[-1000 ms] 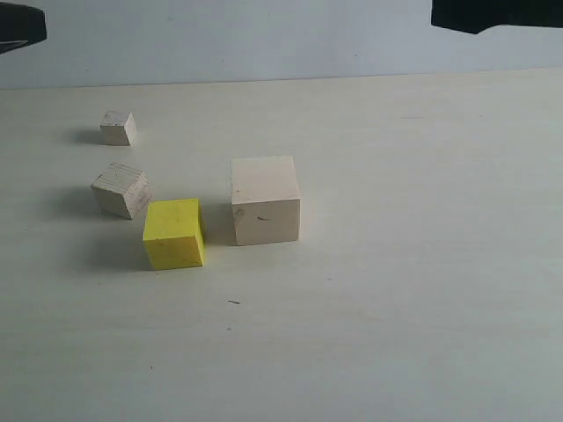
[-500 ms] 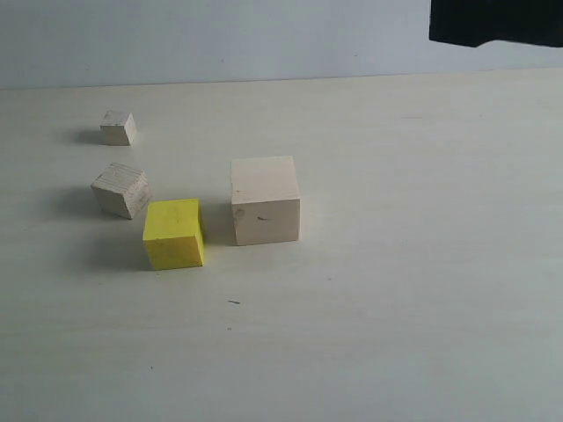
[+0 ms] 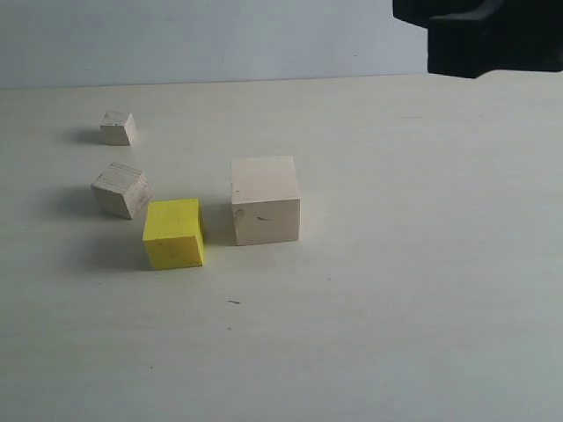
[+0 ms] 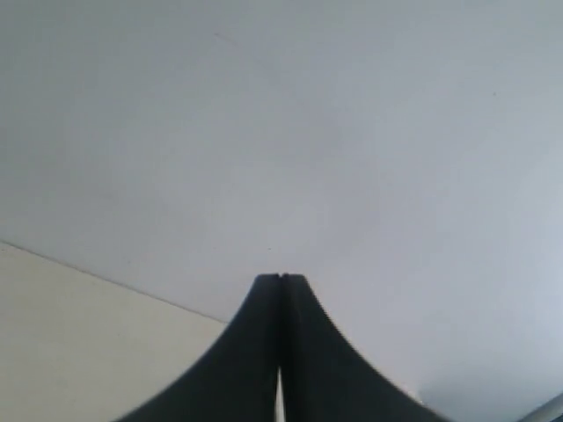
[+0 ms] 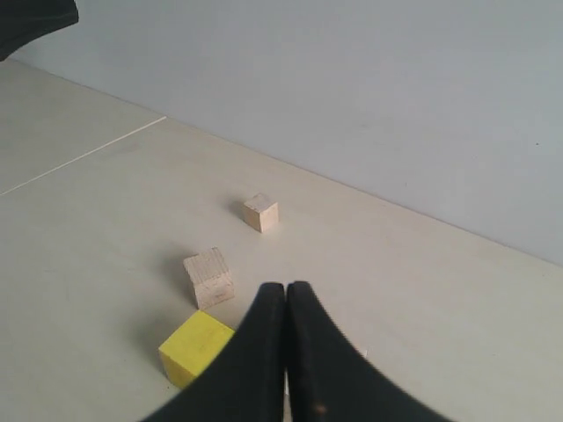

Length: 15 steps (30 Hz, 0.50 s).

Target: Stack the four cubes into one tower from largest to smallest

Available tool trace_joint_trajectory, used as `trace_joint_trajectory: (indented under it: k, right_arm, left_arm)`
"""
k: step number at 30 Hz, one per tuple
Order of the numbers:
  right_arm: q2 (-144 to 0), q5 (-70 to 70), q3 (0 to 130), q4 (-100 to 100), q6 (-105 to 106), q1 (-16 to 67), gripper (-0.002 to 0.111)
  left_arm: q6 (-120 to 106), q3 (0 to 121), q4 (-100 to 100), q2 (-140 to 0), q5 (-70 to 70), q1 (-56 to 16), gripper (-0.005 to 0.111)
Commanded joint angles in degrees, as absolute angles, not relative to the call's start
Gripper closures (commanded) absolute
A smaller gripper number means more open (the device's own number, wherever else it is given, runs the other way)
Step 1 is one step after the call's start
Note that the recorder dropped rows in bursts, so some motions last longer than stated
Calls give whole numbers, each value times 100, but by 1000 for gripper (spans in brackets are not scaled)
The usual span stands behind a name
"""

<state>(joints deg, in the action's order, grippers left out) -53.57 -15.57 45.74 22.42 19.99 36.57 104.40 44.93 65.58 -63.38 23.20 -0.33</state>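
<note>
large pale cube point(image 3: 266, 200) seen well apart from right gripper point(image 5: 286, 288), pressed together on nothing, left gripper point(image 4: 281, 278) same deal, cube blocked out in right wrist view

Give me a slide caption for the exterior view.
Unstacked on the table: large pale wood cube, yellow cube, grainy wood cube, tiny wood cube; right arm at top right.

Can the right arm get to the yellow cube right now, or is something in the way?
Probably yes. The yellow cube is bare on top, with a gap to the large pale cube and the grainy cube close at one corner. The right gripper is shut and must open first.
</note>
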Motion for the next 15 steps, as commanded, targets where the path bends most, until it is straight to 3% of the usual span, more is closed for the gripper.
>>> trace_joint_trajectory:
  k: [1,3,9,15]
  right_arm:
    - [-5339,-1512,4553,2234,1997,3670,108]
    - [-5339,-1512,4553,2234,1997,3670,108]
    - [-5339,-1524,4553,2234,1780,3670,108]
    - [-5339,-1475,4553,2234,1772,3670,108]
  left_arm:
    - [10614,4524,6143,-6294,2135,-63,107]
    - [12046,4524,5821,-6294,1881,-63,107]
    - [12149,4538,4380,-6314,2426,-63,107]
    - [12174,5129,7275,-6326,2514,-63,107]
